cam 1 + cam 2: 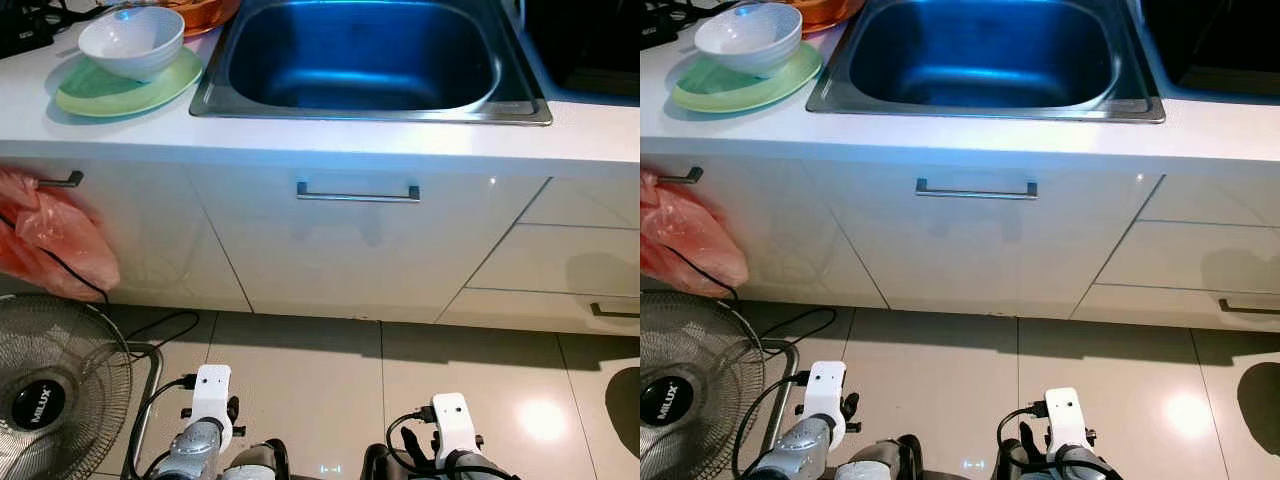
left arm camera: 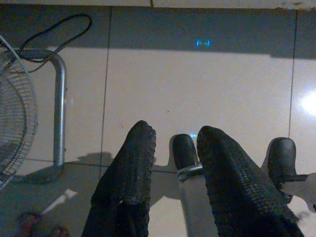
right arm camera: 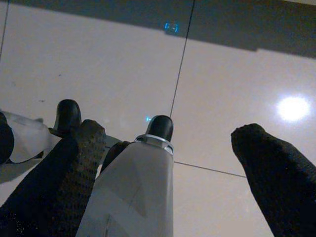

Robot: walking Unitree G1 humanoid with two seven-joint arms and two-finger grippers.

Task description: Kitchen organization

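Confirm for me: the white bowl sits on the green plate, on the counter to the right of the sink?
Not quite. The white bowl does sit on the green plate, but they are on the counter to the left of the sink, as the left eye view shows.

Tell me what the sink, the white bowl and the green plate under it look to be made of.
Sink: brushed stainless steel, judging by its grey metallic sheen and soft reflections. White bowl: probably glazed ceramic or melamine; smooth and glossy. Green plate: likely melamine or plastic with a duller, flatter surface; it cannot be settled by look alone.
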